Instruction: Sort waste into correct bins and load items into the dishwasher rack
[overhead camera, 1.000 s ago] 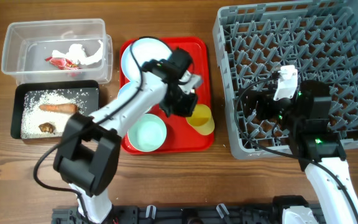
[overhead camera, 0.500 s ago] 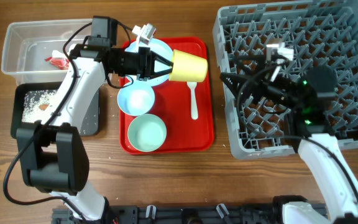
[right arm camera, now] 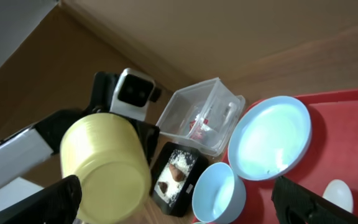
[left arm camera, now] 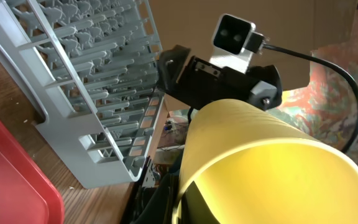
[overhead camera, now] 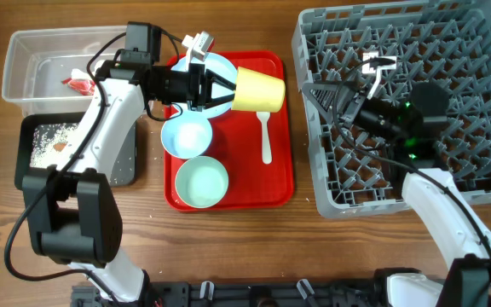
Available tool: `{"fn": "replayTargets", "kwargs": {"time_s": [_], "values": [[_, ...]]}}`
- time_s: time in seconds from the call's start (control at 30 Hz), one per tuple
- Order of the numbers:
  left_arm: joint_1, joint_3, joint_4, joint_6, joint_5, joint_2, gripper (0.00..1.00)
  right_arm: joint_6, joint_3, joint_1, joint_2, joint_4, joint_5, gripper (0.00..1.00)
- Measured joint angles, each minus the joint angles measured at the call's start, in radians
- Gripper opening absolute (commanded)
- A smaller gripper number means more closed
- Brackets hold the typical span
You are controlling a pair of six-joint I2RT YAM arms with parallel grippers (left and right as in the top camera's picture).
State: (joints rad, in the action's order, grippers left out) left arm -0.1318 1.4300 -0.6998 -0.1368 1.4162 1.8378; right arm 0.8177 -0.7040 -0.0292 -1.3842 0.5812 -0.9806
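Observation:
My left gripper (overhead camera: pixel 222 89) is shut on the rim of the yellow cup (overhead camera: pixel 258 89) and holds it sideways above the red tray, bottom toward the grey rack (overhead camera: pixel 416 51). In the left wrist view the cup (left arm camera: pixel 272 162) fills the frame, its wall pinched in the gripper (left arm camera: pixel 180 200). My right gripper (overhead camera: pixel 318 95) is open and empty over the rack's left edge, facing the cup (right arm camera: pixel 107 165). On the tray lie the blue plate (overhead camera: pixel 218 68), the blue bowl (overhead camera: pixel 186 136), the green bowl (overhead camera: pixel 201 182) and the white spoon (overhead camera: pixel 265 136).
The clear tub (overhead camera: pixel 32 51) at the far left holds a red wrapper scrap (overhead camera: pixel 79 83). The black tray (overhead camera: pixel 37 128) in front of it holds white grains (overhead camera: pixel 39 145). The red serving tray (overhead camera: pixel 280 179) lies between the bins and the rack.
My left gripper has lifted the yellow cup off the tray and turned it sideways toward the rack. My right gripper has swung left and stretched toward the cup.

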Motion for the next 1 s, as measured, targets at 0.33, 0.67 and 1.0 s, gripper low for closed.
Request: {"fn": "replayTargets", "kwargs": {"time_s": [0.33, 0.67, 1.0], "values": [[-0.051, 0.000, 0.000, -0.001, 0.012, 0.000, 0.04, -0.055, 0.000, -0.069, -0.075, 0.217, -0.024, 1.00], [-0.052, 0.000, 0.001, -0.001, 0.009, 0.000, 0.04, -0.052, 0.000, -0.081, -0.086, 0.296, -0.083, 0.99], [-0.072, 0.000, 0.001, -0.004, -0.005, -0.004, 0.04, -0.063, 0.000, -0.042, -0.088, 0.294, -0.172, 0.99]]}}
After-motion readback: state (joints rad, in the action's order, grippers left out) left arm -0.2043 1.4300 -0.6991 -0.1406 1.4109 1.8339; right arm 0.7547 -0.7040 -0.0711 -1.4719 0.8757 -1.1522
